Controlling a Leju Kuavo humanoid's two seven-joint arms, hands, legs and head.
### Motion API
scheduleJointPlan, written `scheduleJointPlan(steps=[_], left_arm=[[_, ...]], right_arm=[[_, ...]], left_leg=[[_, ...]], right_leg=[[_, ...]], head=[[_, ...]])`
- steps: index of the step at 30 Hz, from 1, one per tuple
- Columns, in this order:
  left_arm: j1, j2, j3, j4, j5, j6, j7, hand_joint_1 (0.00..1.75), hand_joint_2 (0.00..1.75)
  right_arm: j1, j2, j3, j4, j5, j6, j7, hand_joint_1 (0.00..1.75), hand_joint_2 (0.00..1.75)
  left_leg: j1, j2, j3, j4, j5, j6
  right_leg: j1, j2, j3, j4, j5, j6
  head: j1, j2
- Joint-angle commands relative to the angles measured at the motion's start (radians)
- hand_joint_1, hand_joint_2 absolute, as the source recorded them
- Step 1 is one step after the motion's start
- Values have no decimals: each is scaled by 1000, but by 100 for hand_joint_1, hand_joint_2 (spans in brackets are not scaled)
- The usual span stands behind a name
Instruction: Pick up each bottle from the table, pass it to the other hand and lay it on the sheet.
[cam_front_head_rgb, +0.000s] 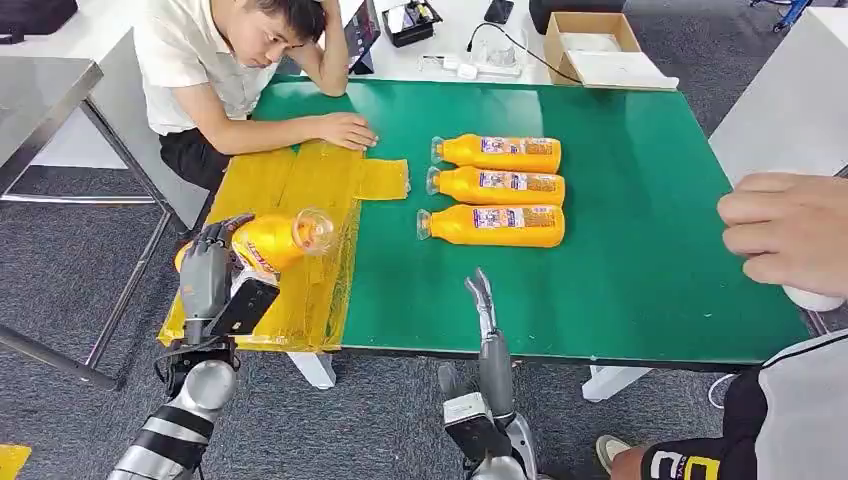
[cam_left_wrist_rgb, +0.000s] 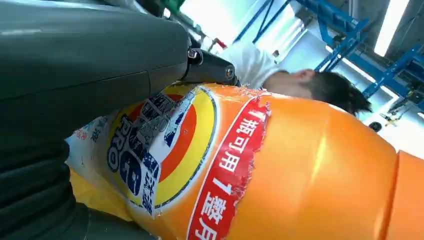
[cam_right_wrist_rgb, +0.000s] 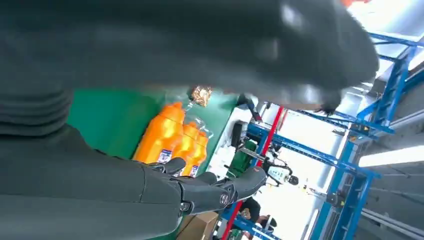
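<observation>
The left hand (cam_front_head_rgb: 208, 275) gripped an orange bottle (cam_front_head_rgb: 272, 240) over the yellow sheet (cam_front_head_rgb: 300, 200) — its label perhaps read "PRO". The right hand (cam_front_head_rgb: 483, 295) was spread, holding nothing.

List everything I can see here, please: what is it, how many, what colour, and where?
Orange plastic bottles lying in a row: three, orange, middle of the table.
Orange plastic bottle held by the left hand: one, orange, above the sheet.
Yellow plastic sheet: one, yellow, table's left part.
Green table: one, green, centre.
Cardboard box: one, brown, beyond the table.
Seated person: one, white shirt, far left side.
Person's hand: one, right edge.
Left hand: grey, grips the bottle.
Right hand: grey, near edge, holding nothing.
</observation>
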Motion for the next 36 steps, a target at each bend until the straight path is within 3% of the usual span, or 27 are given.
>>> scheduleJointPlan(steps=[1,13,19,20,21,22,23,31,36], left_arm=[[-305,52,-80,536,-303,-82,103,175,175],[-469,-8,-147,892,-393,-320,185,175,175],[-488,-16,-35,931,-277,-374,173,175,175],[-484,-17,-9,933,-245,-394,154,164,175],[-481,-17,13,934,-215,-428,134,129,175],[-474,-15,32,930,-189,-445,112,10,175],[-470,-12,43,928,-172,-465,94,0,175],[-464,18,98,887,-24,-688,-70,0,175],[-462,24,98,886,-22,-691,-72,0,175]], right_arm=[[-58,-5,63,6,-52,71,0,0,0],[-79,12,103,38,-97,132,0,0,0],[-85,21,110,58,-123,149,0,0,0],[-84,23,110,62,-127,150,0,0,0],[-85,24,109,70,-133,155,0,0,0],[-87,27,107,80,-141,164,0,0,0],[-86,27,108,78,-146,165,0,0,0],[-101,21,128,96,-168,187,0,0,0],[-100,20,130,95,-168,186,0,0,0]], left_leg=[[2,-5,4,-1,0,-2],[1,-1,2,0,-1,-1],[1,1,3,-1,0,-2],[1,2,4,-1,-1,-2],[1,1,4,-1,-1,-2],[2,2,5,-1,-1,-2],[1,2,6,-2,-1,-2],[1,1,8,-1,-1,-1],[1,0,10,-2,0,-2]], right_leg=[[2,-5,6,0,-2,-3],[1,-1,2,0,-1,-2],[1,2,3,-1,0,-2],[1,2,4,0,0,-3],[1,2,4,0,0,-2],[2,2,5,0,0,-3],[1,2,5,0,0,-2],[1,2,7,0,-1,-2],[1,1,10,0,0,-3]], head=[[1,0],[0,0],[0,0],[0,0],[0,0],[0,0],[0,0],[0,0],[0,0]])
